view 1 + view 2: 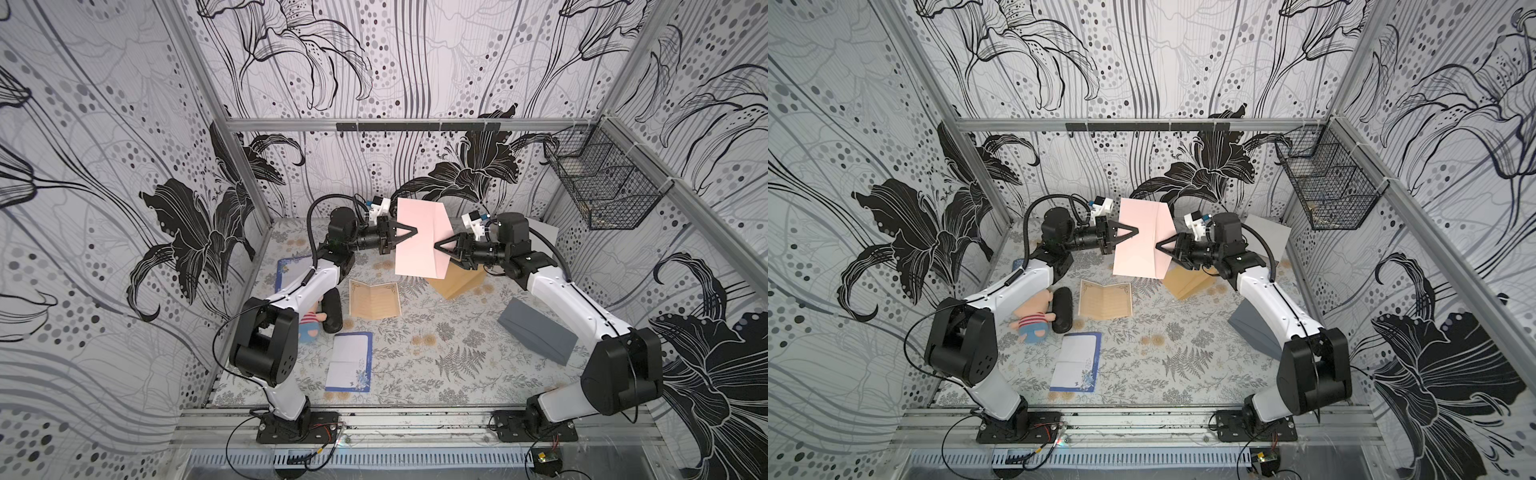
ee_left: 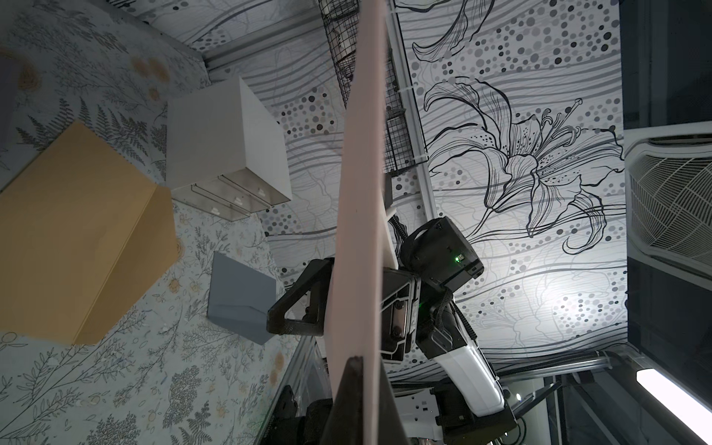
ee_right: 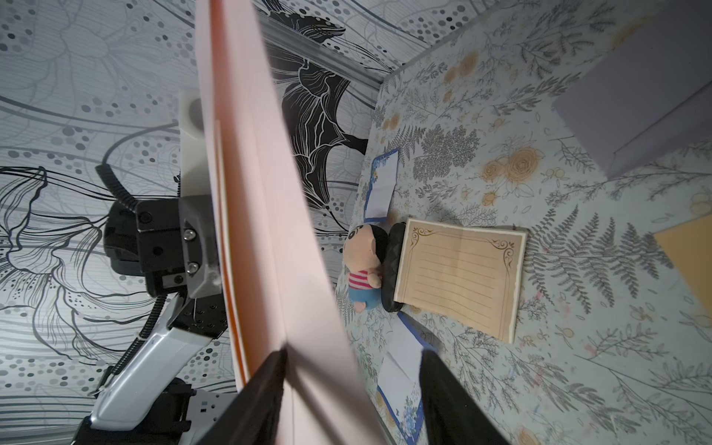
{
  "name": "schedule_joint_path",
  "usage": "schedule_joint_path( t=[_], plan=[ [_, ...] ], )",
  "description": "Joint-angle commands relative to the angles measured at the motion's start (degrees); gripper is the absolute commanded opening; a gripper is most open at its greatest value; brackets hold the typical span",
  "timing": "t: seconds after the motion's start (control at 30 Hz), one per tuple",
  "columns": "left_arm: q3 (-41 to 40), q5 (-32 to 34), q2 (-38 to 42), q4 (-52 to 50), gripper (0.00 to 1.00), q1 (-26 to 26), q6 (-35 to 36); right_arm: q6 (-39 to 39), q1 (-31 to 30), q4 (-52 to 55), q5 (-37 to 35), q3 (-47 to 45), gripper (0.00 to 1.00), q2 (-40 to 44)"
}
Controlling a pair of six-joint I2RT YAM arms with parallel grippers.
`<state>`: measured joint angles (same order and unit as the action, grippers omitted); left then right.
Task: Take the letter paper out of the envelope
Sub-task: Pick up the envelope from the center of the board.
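A pink envelope hangs upright in the air at the back of the table, between both arms. My left gripper is shut on its left part; in the left wrist view the envelope runs edge-on through the jaws. My right gripper is at the right part, near the flap fold. In the right wrist view its jaws stand apart, one finger against the pink envelope. The letter paper is hidden; only a thin orange edge shows between pink layers.
On the floral table lie a brown envelope, a grey envelope, a tan lined sheet, two blue-bordered sheets, a plush doll and a black case. A wire basket hangs on the right wall.
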<state>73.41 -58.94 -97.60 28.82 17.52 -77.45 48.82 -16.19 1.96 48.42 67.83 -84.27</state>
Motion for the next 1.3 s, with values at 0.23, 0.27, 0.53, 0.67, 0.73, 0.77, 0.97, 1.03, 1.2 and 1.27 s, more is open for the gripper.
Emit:
schedule_joint_path(
  t=[0.23,0.27,0.53,0.67,0.73,0.77,0.97,1.03,1.2,1.27],
  plan=[
    [1.6,4.4,-1.5,8.5,0.0,0.8,-5.1,11.6,-3.0,-15.4,-1.8,-7.1,0.59,1.9],
    [1.5,4.5,-1.5,8.3,0.0,0.8,-5.0,12.5,-3.0,-16.5,-1.5,-7.5,0.59,1.9],
    [1.4,6.1,-1.7,6.2,0.0,0.8,-3.1,18.6,-3.5,-22.3,-0.6,-10.4,0.58,4.5],
    [1.2,6.4,-2.4,6.4,0.0,0.8,-3.3,20.9,-3.6,-24.2,-0.9,-11.7,0.53,5.7],
    [1.0,6.5,-2.6,6.4,0.0,0.9,-3.1,21.5,-3.7,-24.5,-1.0,-11.9,0.5,5.9],
    [1.1,6.5,-2.6,6.4,0.0,0.9,-3.1,21.7,-3.7,-24.5,-1.0,-12.0,0.49,6.0],
    [1.0,6.8,-3.2,5.9,0.0,1.2,-2.6,22.6,-3.9,-24.7,-1.3,-12.7,0.39,6.7],
    [0.9,7.0,-3.3,5.8,0.0,1.4,-2.4,22.9,-3.9,-24.9,-1.5,-12.8,0.37,6.8],
    [0.9,7.2,-3.5,5.0,0.0,1.6,-1.6,23.5,-4.0,-24.9,-2.1,-12.9,0.24,7.1],
    [1.0,7.2,-3.5,3.7,0.0,1.6,-0.9,23.1,-4.0,-23.9,-2.7,-12.5,0.11,7.5]
  ],
)
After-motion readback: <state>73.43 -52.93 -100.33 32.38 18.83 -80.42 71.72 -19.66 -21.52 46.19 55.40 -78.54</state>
